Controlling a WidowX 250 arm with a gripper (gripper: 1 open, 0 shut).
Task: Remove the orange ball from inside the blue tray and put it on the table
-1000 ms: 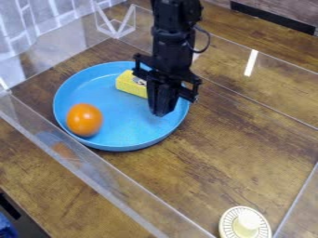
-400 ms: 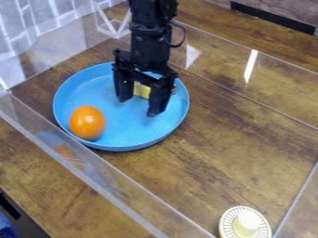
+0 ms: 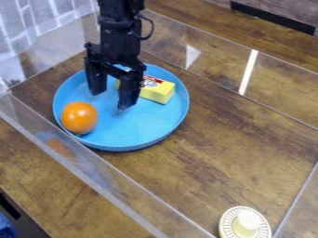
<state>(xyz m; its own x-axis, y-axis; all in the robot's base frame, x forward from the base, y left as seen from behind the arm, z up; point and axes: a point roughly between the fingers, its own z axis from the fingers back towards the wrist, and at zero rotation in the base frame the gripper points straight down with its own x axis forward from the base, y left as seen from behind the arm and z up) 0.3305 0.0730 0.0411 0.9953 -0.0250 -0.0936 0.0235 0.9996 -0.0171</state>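
Note:
The orange ball (image 3: 80, 117) lies inside the blue tray (image 3: 149, 130), near its left rim. My gripper (image 3: 108, 96) hangs over the tray pointing straight down, open, with nothing between its two black fingers (image 3: 93, 84). It stands just above and to the right of the ball, apart from it. A yellow block (image 3: 156, 91) rests in the tray to the right of the gripper. The tray sits on the dark wood-grain table (image 3: 236, 149).
A small cream ribbed lid (image 3: 246, 223) lies at the front right edge. Clear panels (image 3: 50, 139) stand along the table's left and front sides, close to the tray's left rim. Bare tabletop stretches to the right of the tray.
The gripper has opened wide and moved left across the tray, from over the yellow block to beside the orange ball. The ball stays in place, but the block has shifted right.

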